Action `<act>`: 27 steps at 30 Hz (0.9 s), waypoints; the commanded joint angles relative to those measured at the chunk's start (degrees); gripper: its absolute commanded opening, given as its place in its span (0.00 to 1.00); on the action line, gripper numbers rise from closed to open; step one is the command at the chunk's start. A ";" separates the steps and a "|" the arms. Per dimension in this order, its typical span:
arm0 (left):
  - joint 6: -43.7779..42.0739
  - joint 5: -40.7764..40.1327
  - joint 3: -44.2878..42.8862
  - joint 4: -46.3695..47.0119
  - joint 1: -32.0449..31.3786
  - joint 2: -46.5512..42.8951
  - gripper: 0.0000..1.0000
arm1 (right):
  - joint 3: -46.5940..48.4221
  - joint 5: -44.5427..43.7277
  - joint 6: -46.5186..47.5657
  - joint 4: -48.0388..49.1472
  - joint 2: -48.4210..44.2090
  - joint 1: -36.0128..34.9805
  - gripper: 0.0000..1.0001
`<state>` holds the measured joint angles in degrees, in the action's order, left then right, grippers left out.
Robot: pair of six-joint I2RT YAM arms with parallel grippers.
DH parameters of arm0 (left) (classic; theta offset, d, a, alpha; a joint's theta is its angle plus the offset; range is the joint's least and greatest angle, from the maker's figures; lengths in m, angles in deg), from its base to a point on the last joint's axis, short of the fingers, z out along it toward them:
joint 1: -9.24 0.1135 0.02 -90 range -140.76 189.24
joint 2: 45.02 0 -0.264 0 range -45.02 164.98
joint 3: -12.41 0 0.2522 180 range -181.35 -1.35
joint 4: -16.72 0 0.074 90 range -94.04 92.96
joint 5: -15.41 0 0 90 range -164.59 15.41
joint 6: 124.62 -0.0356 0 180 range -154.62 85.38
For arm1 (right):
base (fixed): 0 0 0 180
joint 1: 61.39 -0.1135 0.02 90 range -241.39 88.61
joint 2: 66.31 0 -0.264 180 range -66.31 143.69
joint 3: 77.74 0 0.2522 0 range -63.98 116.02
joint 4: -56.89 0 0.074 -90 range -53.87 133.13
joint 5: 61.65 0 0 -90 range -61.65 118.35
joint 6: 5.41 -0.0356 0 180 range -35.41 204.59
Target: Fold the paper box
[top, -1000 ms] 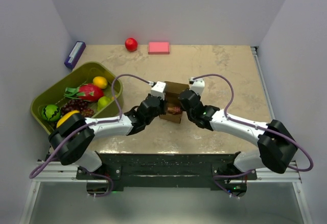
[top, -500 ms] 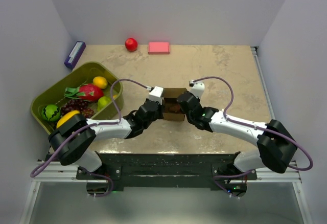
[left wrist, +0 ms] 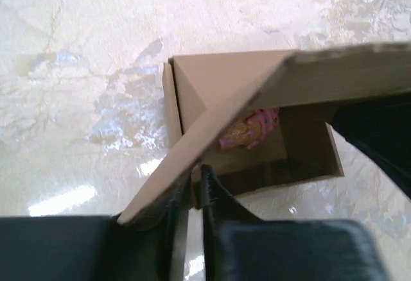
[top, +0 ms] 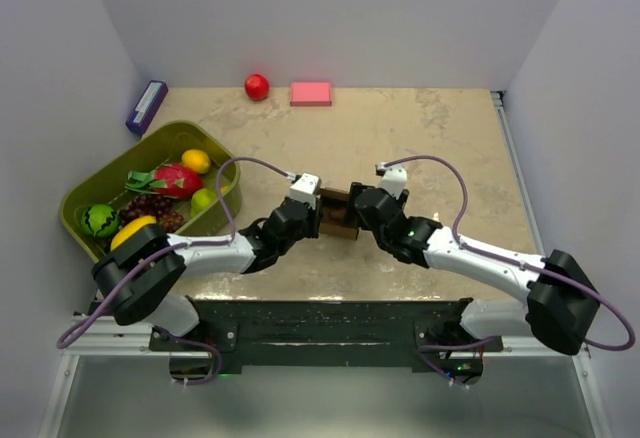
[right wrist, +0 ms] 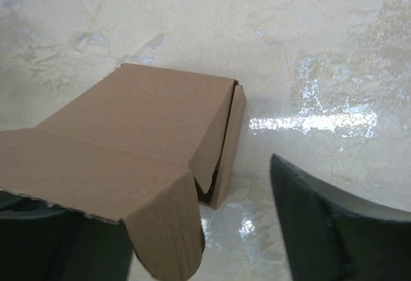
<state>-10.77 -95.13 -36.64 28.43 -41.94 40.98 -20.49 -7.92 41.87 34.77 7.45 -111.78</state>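
Observation:
The paper box [top: 340, 215] is a small brown carton standing on the table between my two grippers. In the left wrist view the paper box [left wrist: 212, 88] is open, its lid flap slanting up over a pink and yellow item [left wrist: 247, 130] inside. My left gripper [left wrist: 191, 188] sits at the box's near wall, fingers a narrow gap apart with the wall's edge at the tips. In the top view the left gripper [top: 318, 214] is at the box's left side. My right gripper [top: 362, 206] is at its right side. The right gripper [right wrist: 186, 229] is wide open, the box [right wrist: 148, 120] and its hanging flap between the fingers.
An olive bin [top: 175, 128] holding several toy fruits stands at the left. A red apple [top: 257, 86] and a pink block [top: 311, 93] lie at the back edge. A small purple box [top: 147, 106] lies by the left wall.
The right gripper has opened wide, letting go of the box, and its arm has shifted right. The left fingers have parted slightly. The box sits a little nearer than before.

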 commanded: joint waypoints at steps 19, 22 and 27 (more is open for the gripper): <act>-6.98 14.74 6.02 -14.30 -0.41 -27.45 0.70 | 1.42 10.70 12.48 -7.55 -28.58 -0.41 0.90; -6.81 14.38 4.80 -19.05 -0.33 -32.55 0.73 | 5.37 8.24 12.13 -9.92 -27.62 -0.41 0.90; -7.16 14.56 -3.19 -23.27 1.43 -36.95 0.76 | 13.01 6.04 13.45 -11.42 -21.21 -0.41 0.90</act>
<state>-16.36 -81.38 -32.34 8.30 -42.00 6.00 -14.46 0.62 53.06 24.30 -17.82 -112.00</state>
